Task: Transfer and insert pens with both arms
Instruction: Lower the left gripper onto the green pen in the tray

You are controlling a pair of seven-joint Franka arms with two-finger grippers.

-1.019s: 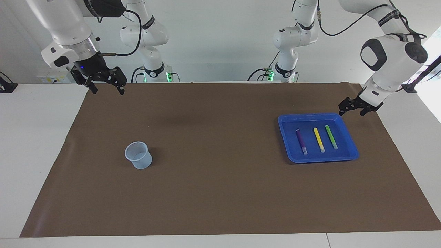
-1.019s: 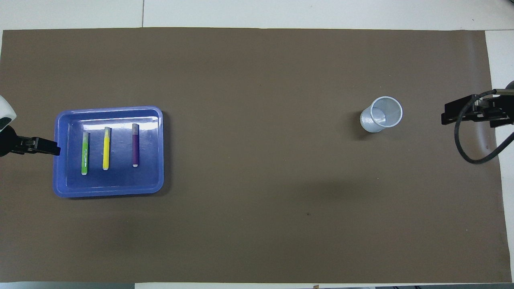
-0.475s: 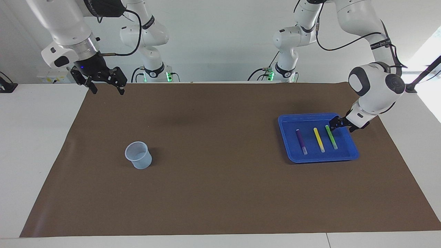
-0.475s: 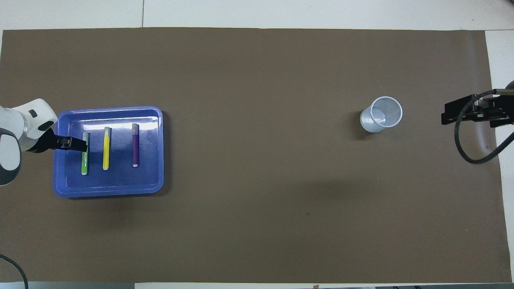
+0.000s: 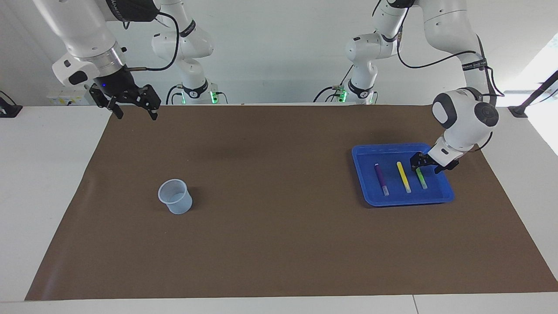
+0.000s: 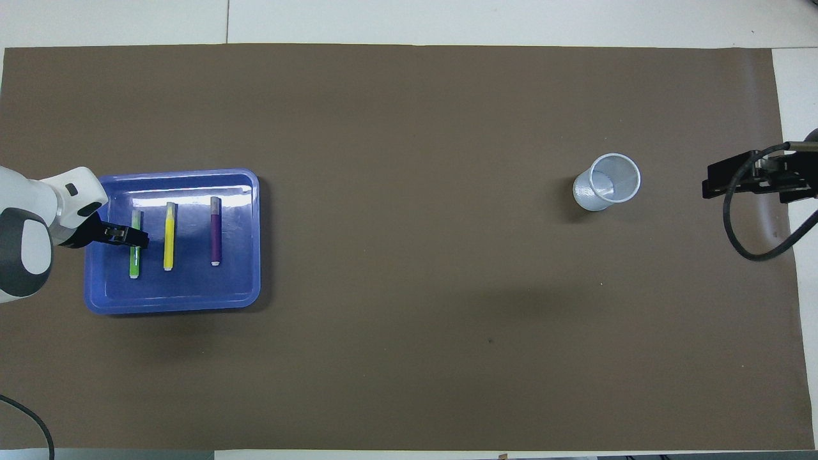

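Observation:
Three pens lie side by side in a blue tray (image 5: 394,198) (image 6: 238,276) toward the left arm's end of the table: purple (image 5: 381,179) (image 6: 216,233), yellow (image 5: 403,176) (image 6: 169,236) and green (image 5: 422,179) (image 6: 134,263). My left gripper (image 5: 418,165) (image 6: 135,238) is down in the tray, open, straddling the green pen's middle; the pen still lies flat. My right gripper (image 5: 135,114) (image 6: 744,180) hangs open over the mat's edge at the right arm's end, holding nothing.
A pale, see-through cup (image 5: 175,197) (image 6: 607,182) stands upright on the brown mat (image 5: 279,218) toward the right arm's end. The bases of my two white arms, with green lights (image 5: 198,93), stand at the robots' edge of the table.
The left arm swung in from outside the tray and lowered its gripper onto the green pen, with the jaws starting to narrow. The right arm, the pens and the cup have stayed still.

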